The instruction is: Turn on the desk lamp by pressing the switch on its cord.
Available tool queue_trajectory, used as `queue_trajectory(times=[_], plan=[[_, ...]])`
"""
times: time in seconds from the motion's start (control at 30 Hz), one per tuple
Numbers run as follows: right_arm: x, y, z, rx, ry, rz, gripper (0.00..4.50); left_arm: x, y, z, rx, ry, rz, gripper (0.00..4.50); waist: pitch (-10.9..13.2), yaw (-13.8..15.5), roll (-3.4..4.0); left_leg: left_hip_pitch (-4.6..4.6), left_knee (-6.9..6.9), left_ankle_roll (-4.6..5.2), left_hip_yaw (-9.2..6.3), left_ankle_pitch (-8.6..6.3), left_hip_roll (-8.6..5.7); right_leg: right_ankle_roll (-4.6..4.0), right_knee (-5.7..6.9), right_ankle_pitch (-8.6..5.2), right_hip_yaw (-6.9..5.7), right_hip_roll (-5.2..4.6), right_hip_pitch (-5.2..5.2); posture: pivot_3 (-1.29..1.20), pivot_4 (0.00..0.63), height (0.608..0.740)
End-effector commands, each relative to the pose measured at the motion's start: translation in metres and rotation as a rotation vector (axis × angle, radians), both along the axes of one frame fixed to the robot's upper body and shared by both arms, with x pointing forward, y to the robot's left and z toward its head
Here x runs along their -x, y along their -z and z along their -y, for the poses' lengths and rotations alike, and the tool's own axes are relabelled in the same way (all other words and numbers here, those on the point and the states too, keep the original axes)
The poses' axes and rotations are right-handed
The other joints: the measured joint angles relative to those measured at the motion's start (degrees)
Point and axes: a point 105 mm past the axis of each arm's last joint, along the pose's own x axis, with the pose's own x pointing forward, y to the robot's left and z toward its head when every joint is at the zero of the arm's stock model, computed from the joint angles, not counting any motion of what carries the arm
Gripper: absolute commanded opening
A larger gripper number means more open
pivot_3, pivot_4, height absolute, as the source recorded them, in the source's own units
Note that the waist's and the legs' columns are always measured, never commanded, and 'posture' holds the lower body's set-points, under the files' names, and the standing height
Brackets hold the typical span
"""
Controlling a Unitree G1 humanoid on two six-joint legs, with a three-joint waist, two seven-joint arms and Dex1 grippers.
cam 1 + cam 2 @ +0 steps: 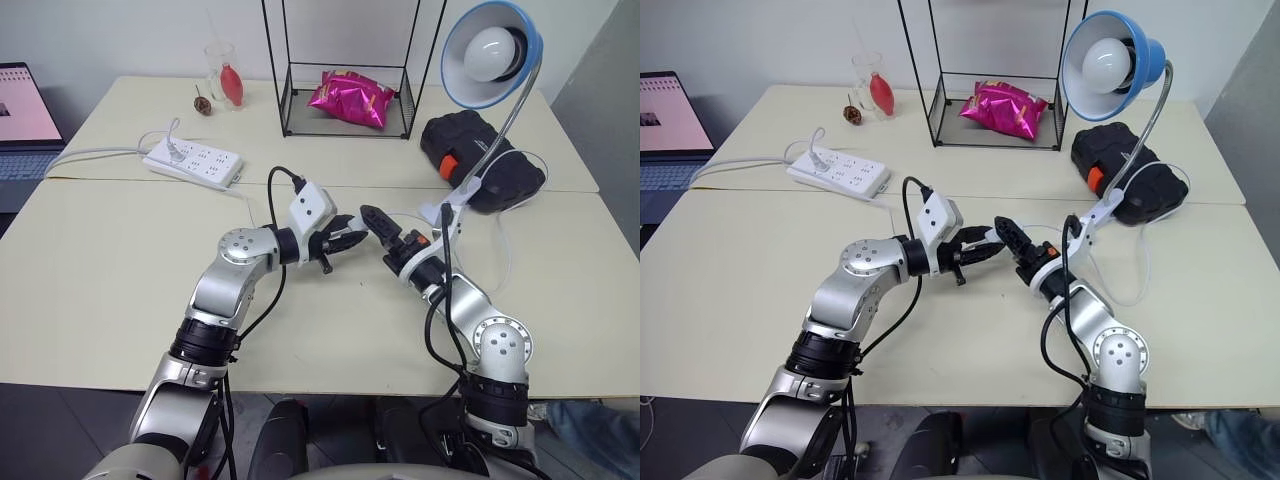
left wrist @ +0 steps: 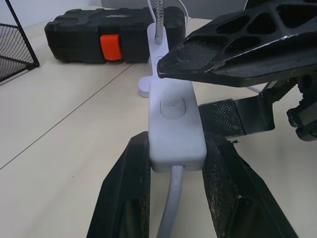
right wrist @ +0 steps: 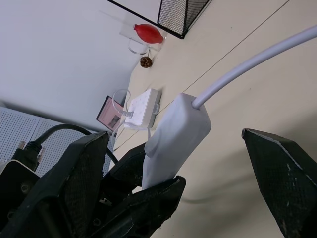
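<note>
Left wrist view shows your left tool [image 2: 173,163] clenched on the switch [image 2: 174,126], button up and clear of the counter [image 1: 120,280] — braced for pressing. Your right tool [image 1: 375,222] is spread wide, one finger [image 2: 233,49] seemingly just above the button. The lamp [image 1: 490,55] looks unlit.

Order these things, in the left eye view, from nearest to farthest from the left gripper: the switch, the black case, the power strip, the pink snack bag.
1. The switch: held in the left gripper.
2. The pink snack bag: in the wire rack.
3. The black case: toward the right, beside the lamp's base; close to the bag's rank.
4. The power strip: on the table, toward the robot's left, farthest.
</note>
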Motion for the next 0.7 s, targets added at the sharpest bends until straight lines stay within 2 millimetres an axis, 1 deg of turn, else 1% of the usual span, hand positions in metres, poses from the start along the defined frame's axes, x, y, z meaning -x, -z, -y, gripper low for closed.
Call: queue_trajectory(times=[0.03, 0.17, 0.23, 0.27, 0.37, 0.4, 0.47, 0.6, 0.63, 0.7], plan=[[0.0038, -0.0114, -0.0091, -0.075, -0.021, 0.024, 4.5, 0.005, -0.0101, 0.005, 0.0, 0.024, 0.048, 1.1, 0.0, 0.0, 0.0, 0.0, 0.0, 0.0, 0.0, 0.0, 0.0, 0.0, 0.0, 0.0, 0.0, 0.0, 0.0, 0.0, 0.15, 0.74], [0.0049, -0.0113, -0.0111, -0.08, -0.034, 0.02, 4.5, 0.0048, -0.009, 0.005, -0.002, 0.025, 0.047, 1.1, 0.0, 0.0, 0.0, 0.0, -0.02, 0.0, 0.0, 0.0, 0.0, -0.01, -0.01, -0.01, 0.0, 0.0, 0.0, 0.0, 0.15, 0.74], [0.0054, -0.011, -0.012, -0.083, -0.037, 0.017, 4.13, 0.0049, -0.009, 0.0051, -0.002, 0.025, 0.047, 1.1, 0.0, 0.0, 0.0, 0.0, -0.03, 0.0, 0.0, 0.0, 0.0, -0.01, -0.01, -0.01, 0.0, 0.0, -0.01, 0.0, 0.15, 0.74], [0.0055, -0.0108, -0.0123, -0.085, -0.039, 0.015, 4.08, 0.005, -0.0089, 0.0051, -0.002, 0.025, 0.047, 1.1, 0.0, 0.0, 0.0, 0.0, -0.03, 0.0, 0.0, 0.0, 0.0, -0.02, -0.01, -0.01, 0.0, 0.0, -0.01, 0.0, 0.15, 0.74], [0.0059, -0.0097, -0.0133, -0.086, -0.042, 0.008, 3.37, 0.0049, -0.0091, 0.005, -0.002, 0.026, 0.047, 1.1, 0.0, 0.0, 0.0, 0.0, -0.04, 0.0, 0.0, 0.0, 0.0, -0.01, -0.02, -0.01, 0.0, 0.0, -0.01, 0.0, 0.15, 0.74], [0.006, -0.0091, -0.0138, -0.084, -0.044, 0.005, 3.21, 0.0047, -0.0094, 0.005, -0.002, 0.026, 0.048, 1.1, 0.0, 0.0, 0.0, 0.0, -0.04, 0.0, -0.01, 0.0, 0.0, -0.02, -0.02, -0.01, 0.0, 0.0, -0.01, 0.0, 0.15, 0.74], [0.0064, -0.0082, -0.0146, -0.08, -0.048, 0.002, 2.65, 0.0042, -0.0102, 0.0048, -0.002, 0.025, 0.05, 1.1, 0.0, 0.0, 0.0, 0.0, -0.05, 0.0, 0.0, 0.0, 0.0, -0.01, -0.02, -0.01, 0.0, 0.0, -0.01, 0.0, 0.15, 0.74], [0.0062, -0.0067, -0.0149, -0.081, -0.046, -0.005, 1.71, 0.0025, -0.0118, 0.0046, 0.0, 0.024, 0.053, 1.1, 0.0, 0.0, 0.0, 0.0, -0.06, 0.0, 0.0, 0.0, 0.0, -0.02, -0.03, -0.02, -0.01, 0.0, -0.02, 0.0, 0.15, 0.74], [0.0064, -0.0066, -0.0151, -0.081, -0.046, -0.005, 1.58, 0.0022, -0.0121, 0.0045, 0.0, 0.023, 0.054, 1.1, 0.0, 0.0, 0.0, -0.01, -0.06, 0.0, 0.0, 0.0, 0.0, -0.02, -0.03, -0.02, 0.0, 0.0, -0.02, 0.0, 0.15, 0.74], [0.0066, -0.0062, -0.0153, -0.078, -0.048, -0.005, 1.05, 0.0009, -0.013, 0.0042, 0.003, 0.019, 0.055, 1.1, 0.0, -0.03, 0.0, -0.01, -0.07, 0.0, 0.0, 0.0, 0.0, -0.02, -0.03, -0.02, 0.0, 0.0, -0.03, 0.0, 0.15, 0.74]])
